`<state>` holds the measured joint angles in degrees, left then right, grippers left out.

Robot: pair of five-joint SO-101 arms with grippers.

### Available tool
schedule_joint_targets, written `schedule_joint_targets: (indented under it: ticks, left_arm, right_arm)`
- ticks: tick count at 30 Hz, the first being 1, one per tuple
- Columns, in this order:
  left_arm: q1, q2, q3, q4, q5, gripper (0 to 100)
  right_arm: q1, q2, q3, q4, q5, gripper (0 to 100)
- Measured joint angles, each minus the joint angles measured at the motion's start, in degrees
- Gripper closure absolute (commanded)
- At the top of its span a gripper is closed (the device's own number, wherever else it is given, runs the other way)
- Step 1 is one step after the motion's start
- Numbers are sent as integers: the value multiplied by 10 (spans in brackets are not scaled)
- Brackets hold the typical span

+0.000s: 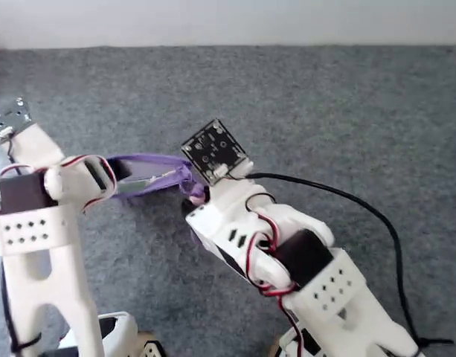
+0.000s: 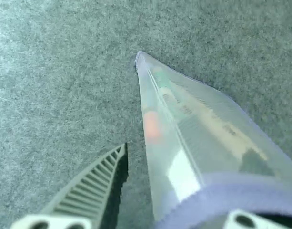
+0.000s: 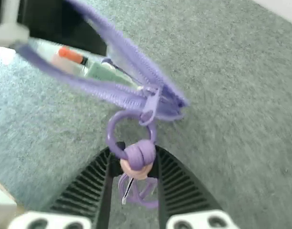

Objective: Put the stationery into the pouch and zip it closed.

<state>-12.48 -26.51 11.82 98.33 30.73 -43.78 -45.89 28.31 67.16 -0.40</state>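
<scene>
A see-through pouch [image 1: 149,175] with a purple zip band hangs stretched between the two arms, above the grey carpet. Its mouth gapes open in the right wrist view, where the pouch [image 3: 112,81] holds an orange-tipped pen [image 3: 72,55] and a pale green item [image 3: 105,74]. The zip slider [image 3: 150,98] sits at the pouch end nearest my right gripper [image 3: 135,160], which is shut on the knotted bead [image 3: 136,160] of the purple pull ring. My left gripper [image 1: 112,175] is at the pouch's other end. The pouch [image 2: 198,133] lies against it, with the orange tip [image 2: 151,125] showing through the wall.
Grey carpet [image 1: 347,111] covers the whole surface, with open room behind and to the right of the arms. A black cable [image 1: 361,208] runs from the right arm toward the near right corner. A white wall [image 1: 228,18] borders the far edge.
</scene>
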Motion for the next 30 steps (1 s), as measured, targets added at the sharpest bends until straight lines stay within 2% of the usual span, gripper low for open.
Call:
schedule_joint_targets:
  ticks: [5, 12, 17, 22, 30]
  left_arm:
    - [69, 93, -97, 0, 2, 588]
    - [193, 263, -292, 1, 2, 588]
    - [269, 355, -412, 9, -15, 588]
    - [340, 367, -442, 11, -37, 588]
    - [379, 366, -444, 11, -45, 588]
  right_arm:
    - [0, -33, 0, 57, 0, 991]
    - [5, -75, 0, 119, -10, 991]
    - [84, -91, 0, 154, -23, 991]
    - [189, -94, 0, 164, -23, 991]
    - [241, -94, 18, 164, -23, 991]
